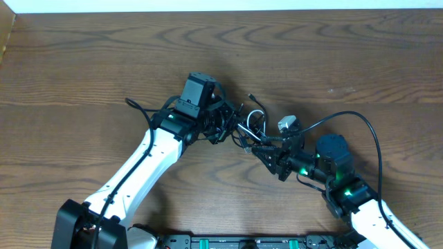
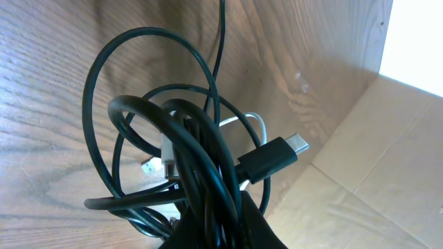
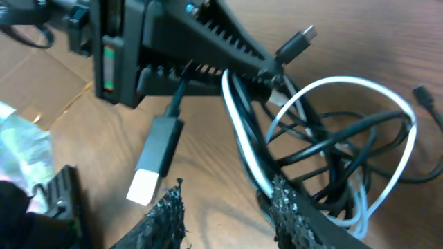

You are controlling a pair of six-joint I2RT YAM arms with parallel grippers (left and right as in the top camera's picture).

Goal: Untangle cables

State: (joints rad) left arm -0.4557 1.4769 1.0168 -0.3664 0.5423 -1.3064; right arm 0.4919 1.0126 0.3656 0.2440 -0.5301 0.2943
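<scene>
My left gripper clamps the knotted black cables and white cable — right gripper half-open around strands; nothing separated yet.

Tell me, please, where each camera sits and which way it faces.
Overhead: above the table, facing down on the cable tangle; left arm and right arm show.
Left wrist: on the left arm, facing along the left gripper at the clamped tangle; little of it shows.
Right wrist: on the right arm, facing past the right gripper's parted fingers at the tangle and left gripper.
Shared: both wrist views show white cable and USB-C plug.
</scene>
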